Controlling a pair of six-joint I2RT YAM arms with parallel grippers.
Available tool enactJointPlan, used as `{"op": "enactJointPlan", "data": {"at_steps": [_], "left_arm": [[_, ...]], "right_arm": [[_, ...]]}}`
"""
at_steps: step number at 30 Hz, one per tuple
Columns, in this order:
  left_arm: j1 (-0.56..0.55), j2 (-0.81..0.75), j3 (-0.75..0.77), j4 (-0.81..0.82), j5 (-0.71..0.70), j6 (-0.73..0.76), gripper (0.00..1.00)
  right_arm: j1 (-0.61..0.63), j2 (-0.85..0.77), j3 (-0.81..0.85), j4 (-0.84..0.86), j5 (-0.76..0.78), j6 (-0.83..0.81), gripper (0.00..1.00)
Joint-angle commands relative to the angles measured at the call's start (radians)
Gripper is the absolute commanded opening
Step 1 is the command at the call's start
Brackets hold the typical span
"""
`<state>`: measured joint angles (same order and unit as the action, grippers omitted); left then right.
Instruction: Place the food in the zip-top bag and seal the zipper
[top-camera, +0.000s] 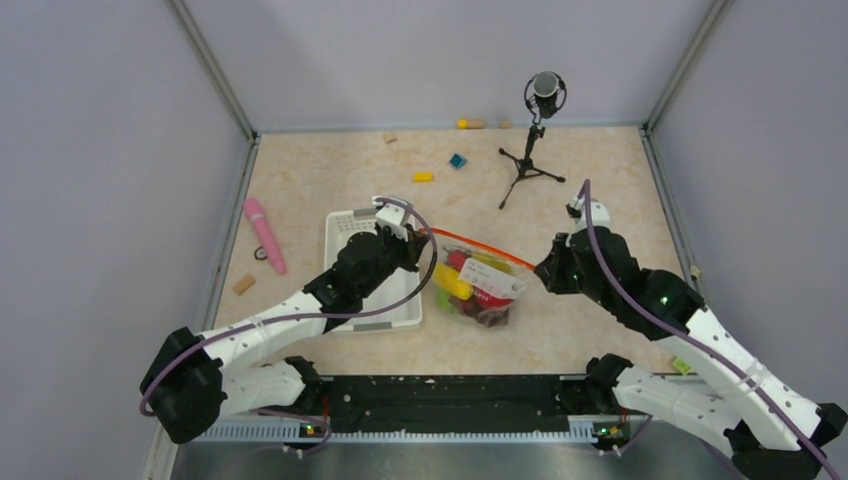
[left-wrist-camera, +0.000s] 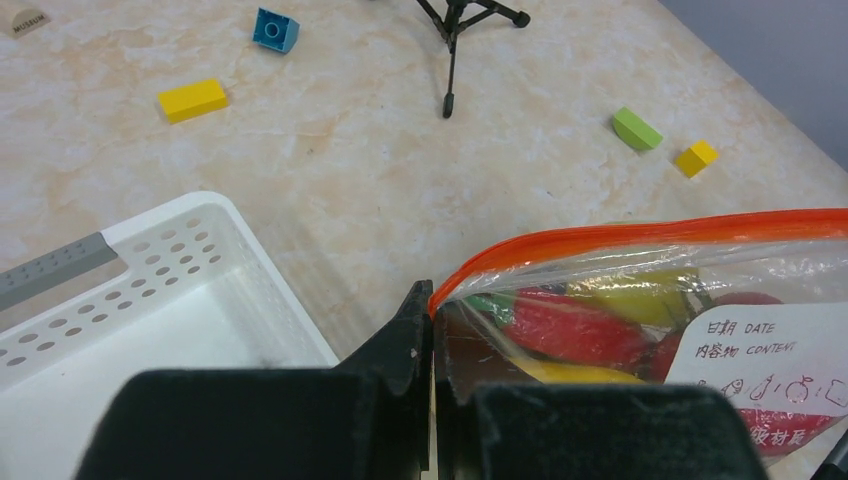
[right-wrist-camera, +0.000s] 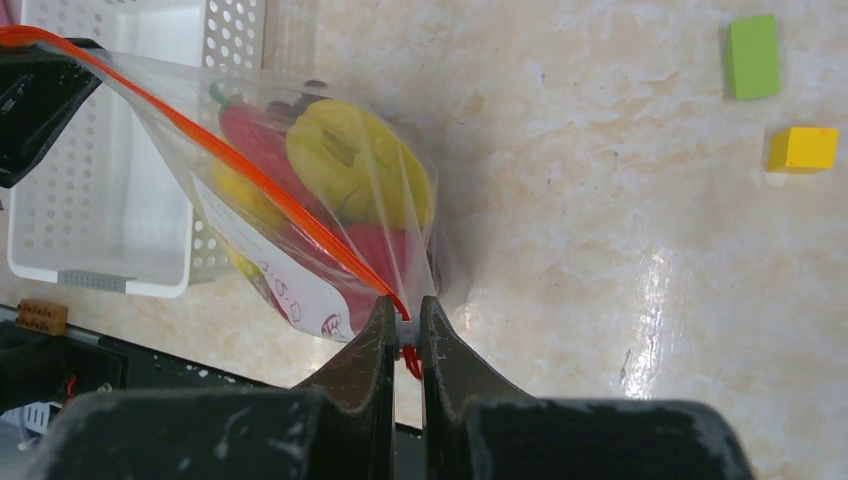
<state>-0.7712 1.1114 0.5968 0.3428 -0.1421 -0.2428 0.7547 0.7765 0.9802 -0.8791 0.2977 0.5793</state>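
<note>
My left hand (left-wrist-camera: 431, 305) is clenched on one end of the zipper (left-wrist-camera: 650, 233); my right hand (right-wrist-camera: 404, 318) pinches the other end. Purpose, as I judge it: to draw the strip taut for sealing. The bag (top-camera: 478, 300) sits just beside the basket (top-camera: 332, 260) over the worktop (top-camera: 600, 180) (contact underneath unclear), with the food (right-wrist-camera: 345, 160) inside.

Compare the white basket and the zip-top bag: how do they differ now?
The basket is opaque white with holes; the bag is clear. The basket sits on the table; the bag is pinched at both zipper ends by the left hand and the right hand. The bag holds the food; the basket's visible part shows none. Both are containers, side by side.
</note>
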Motion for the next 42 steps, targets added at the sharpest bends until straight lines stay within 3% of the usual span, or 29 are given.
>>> {"op": "enactJointPlan", "data": {"at_steps": [1, 7, 10, 12, 15, 16, 22, 28, 33, 42], "left_arm": [[0.055, 0.004, 0.051, -0.002, -0.128, 0.017, 0.0], [0.055, 0.017, 0.061, 0.036, 0.038, 0.041, 0.0], [0.054, 0.041, 0.089, 0.023, 0.062, 0.04, 0.03], [0.055, 0.051, 0.12, -0.015, 0.073, 0.034, 0.34], [0.055, 0.045, 0.141, -0.043, 0.072, 0.018, 0.91], [0.056, 0.034, 0.141, -0.045, 0.067, 0.013, 0.98], [0.055, -0.071, 0.093, -0.062, 0.022, -0.018, 0.98], [0.055, -0.163, 0.059, -0.152, -0.157, -0.085, 0.98], [0.056, -0.178, 0.059, -0.221, -0.257, -0.121, 0.99], [0.056, -0.216, 0.057, -0.267, -0.288, -0.137, 0.98]], "right_arm": [[-0.025, -0.045, -0.007, -0.131, 0.1, -0.014, 0.0], [-0.025, -0.043, -0.05, -0.049, 0.041, -0.007, 0.0], [-0.025, -0.033, -0.063, -0.042, 0.082, 0.034, 0.0], [-0.025, -0.02, -0.062, -0.056, 0.149, 0.075, 0.0], [-0.028, 0.005, -0.055, -0.085, 0.258, 0.126, 0.0], [-0.034, 0.015, -0.052, -0.093, 0.285, 0.139, 0.0], [-0.107, 0.088, -0.066, -0.138, 0.342, 0.194, 0.0], [-0.164, 0.121, -0.134, -0.219, 0.357, 0.28, 0.0], [-0.188, 0.128, -0.194, -0.236, 0.333, 0.318, 0.08], [-0.189, 0.071, -0.083, -0.215, 0.373, 0.252, 0.64]]}}
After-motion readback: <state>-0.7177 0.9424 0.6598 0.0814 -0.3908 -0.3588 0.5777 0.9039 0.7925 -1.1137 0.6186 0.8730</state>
